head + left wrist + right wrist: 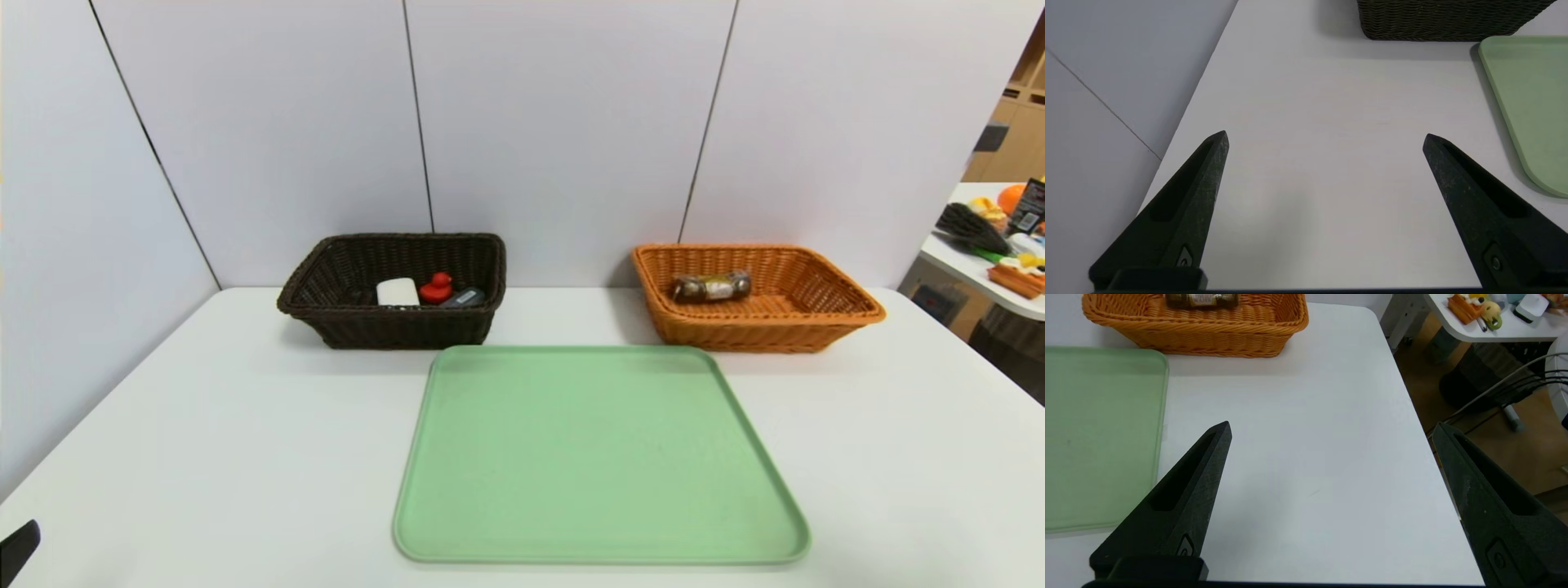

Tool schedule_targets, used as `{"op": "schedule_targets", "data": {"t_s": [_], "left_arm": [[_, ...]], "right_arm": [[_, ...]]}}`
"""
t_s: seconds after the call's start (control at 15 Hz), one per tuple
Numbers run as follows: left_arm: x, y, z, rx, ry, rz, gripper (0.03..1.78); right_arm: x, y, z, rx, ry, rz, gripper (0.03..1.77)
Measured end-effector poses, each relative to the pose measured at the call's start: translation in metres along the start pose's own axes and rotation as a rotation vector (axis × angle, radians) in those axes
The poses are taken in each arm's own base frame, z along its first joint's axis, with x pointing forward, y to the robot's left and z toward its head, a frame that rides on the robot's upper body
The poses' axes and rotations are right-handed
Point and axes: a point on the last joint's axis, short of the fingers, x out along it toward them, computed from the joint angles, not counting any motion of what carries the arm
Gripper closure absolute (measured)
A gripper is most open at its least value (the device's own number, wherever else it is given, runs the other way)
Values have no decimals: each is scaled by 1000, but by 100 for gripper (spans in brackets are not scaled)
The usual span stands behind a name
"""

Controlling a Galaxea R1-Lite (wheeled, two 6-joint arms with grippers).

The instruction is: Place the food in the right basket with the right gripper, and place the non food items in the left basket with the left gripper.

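You can see a pale label on the wrapped snack roll [712, 287] and small marking on the grey case [465, 298], but you can't read a word on either.

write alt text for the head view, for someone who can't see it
A dark brown woven wicker basket at left holds a white rounded block, a red rubber duck and a slim grey case; an orange-tan wicker basket at right holds a brown, gold-labelled snack roll. Before them, a bare green rectangular tray lies on a white table.

Pincer [1325, 132] wide open; dark basket [1445, 20] near green tray [1531, 102].
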Motion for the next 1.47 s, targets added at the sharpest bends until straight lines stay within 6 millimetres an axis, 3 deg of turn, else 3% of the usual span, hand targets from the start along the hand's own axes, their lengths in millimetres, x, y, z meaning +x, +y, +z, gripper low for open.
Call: {"op": "schedule_targets", "data": {"t_s": [0.53,1.07,1.47], "left_arm": [[-16,3,-33,-7,-65,24,12],[-19,3,-34,-6,-88,-14,12],[-14,2,-42,0,-62,-8,12]], "right_arm": [[-37,11,-40,2,-64,9,11],[-62,6,-53,-39,-88,183,11],[-72,5,-86,-31,-155,224,11]]}}
